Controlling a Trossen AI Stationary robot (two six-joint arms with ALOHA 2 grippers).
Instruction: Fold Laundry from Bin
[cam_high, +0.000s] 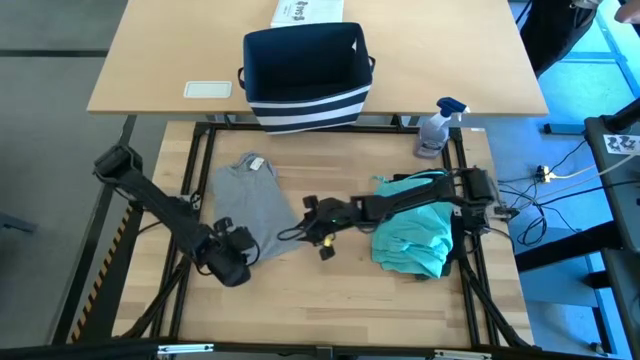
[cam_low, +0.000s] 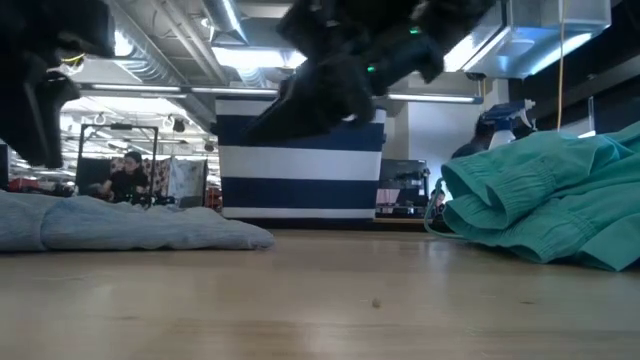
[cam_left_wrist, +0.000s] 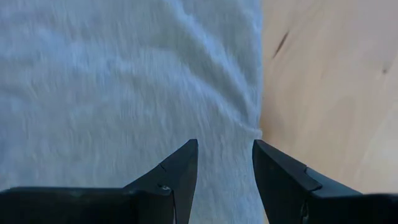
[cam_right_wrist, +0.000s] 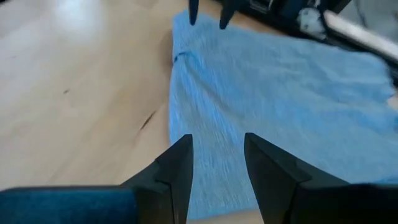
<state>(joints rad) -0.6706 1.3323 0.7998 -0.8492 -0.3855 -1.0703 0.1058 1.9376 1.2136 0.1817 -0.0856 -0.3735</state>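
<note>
Left tool, right tool: fingers apart, seemingly empty.

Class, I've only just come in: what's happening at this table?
A two-armed robot is folding laundry. A grey T-shirt lies flat on the wooden table, with both grippers at its near edge: the left gripper at one corner, the right gripper reaching across from the other side. Both have their fingers apart above the cloth, gripping nothing. A teal garment sits crumpled to the right, and the navy striped bin stands behind.
</note>
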